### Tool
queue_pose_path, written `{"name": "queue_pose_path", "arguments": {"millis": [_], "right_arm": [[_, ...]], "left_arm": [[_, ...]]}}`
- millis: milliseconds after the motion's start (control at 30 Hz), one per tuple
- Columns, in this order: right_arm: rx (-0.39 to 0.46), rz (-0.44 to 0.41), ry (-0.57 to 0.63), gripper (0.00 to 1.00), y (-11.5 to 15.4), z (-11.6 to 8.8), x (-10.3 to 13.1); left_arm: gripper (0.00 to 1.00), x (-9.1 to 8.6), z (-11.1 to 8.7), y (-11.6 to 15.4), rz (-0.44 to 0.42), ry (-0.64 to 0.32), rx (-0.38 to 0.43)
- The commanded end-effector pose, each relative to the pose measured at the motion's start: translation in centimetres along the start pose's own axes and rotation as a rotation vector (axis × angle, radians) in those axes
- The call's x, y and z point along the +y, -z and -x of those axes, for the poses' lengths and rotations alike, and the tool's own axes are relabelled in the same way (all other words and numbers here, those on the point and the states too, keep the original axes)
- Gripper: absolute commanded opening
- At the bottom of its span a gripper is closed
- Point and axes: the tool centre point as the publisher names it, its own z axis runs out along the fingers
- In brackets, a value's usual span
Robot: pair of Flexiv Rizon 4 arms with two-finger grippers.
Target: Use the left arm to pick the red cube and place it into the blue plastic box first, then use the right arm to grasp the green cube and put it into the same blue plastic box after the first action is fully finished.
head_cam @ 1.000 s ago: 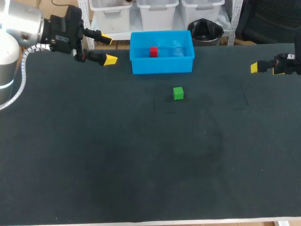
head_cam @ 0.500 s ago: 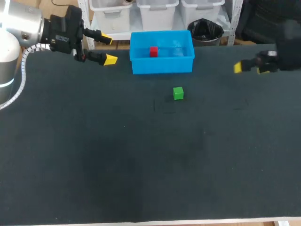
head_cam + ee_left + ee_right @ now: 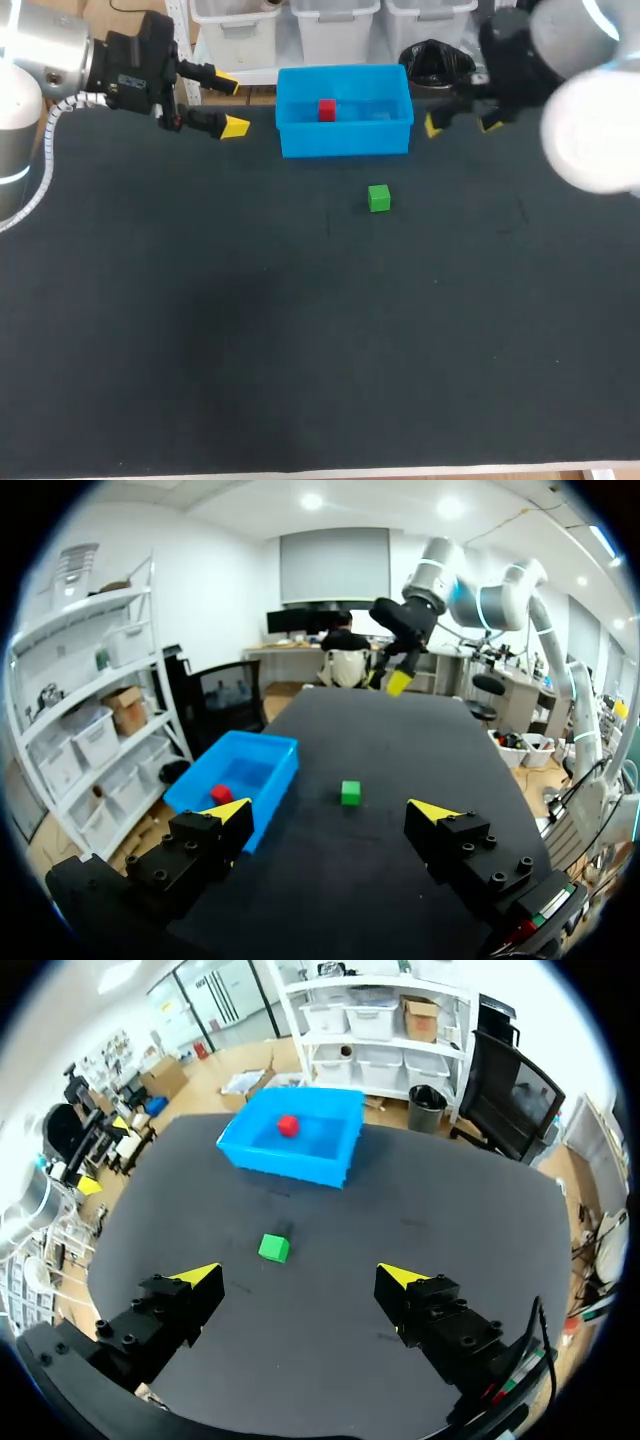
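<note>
The right gripper (image 3: 462,124) has swung in — now at 3 o'clock of the blue box (image 3: 345,140), wide open, empty. The red cube (image 3: 327,109) lies in the box, so the green cube (image 3: 378,198) is next, at 5 o'clock of the box. The left gripper (image 3: 230,106) — open, empty too.

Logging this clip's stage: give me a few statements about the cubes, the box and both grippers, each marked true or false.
1. The red cube lies in the blue box: true.
2. The green cube lies in the blue box: false; it sits on the table, outside the box.
3. The right gripper holds the green cube: false; it is open and empty, apart from the cube.
4. The left gripper is open and empty: true.
</note>
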Motion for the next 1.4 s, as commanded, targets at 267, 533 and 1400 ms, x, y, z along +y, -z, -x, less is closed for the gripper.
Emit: {"name": "queue_pose_path", "arguments": {"millis": [267,533,1400], "right_arm": [[0.116,-0.073,0.009,1.00,-0.8,1.7,1.2],[0.116,-0.073,0.009,1.00,-0.8,1.7,1.2],[0.288,-0.154,-0.080,1.00,-2.4,3.6,2.8]], "left_arm": [[1.00,-0.1,-0.1,0.0,0.002,-0.003,-0.004],[1.00,-0.1,-0.1,0.0,0.002,-0.003,-0.004],[1.00,-0.1,-0.1,0.0,0.002,-0.003,-0.004]]}}
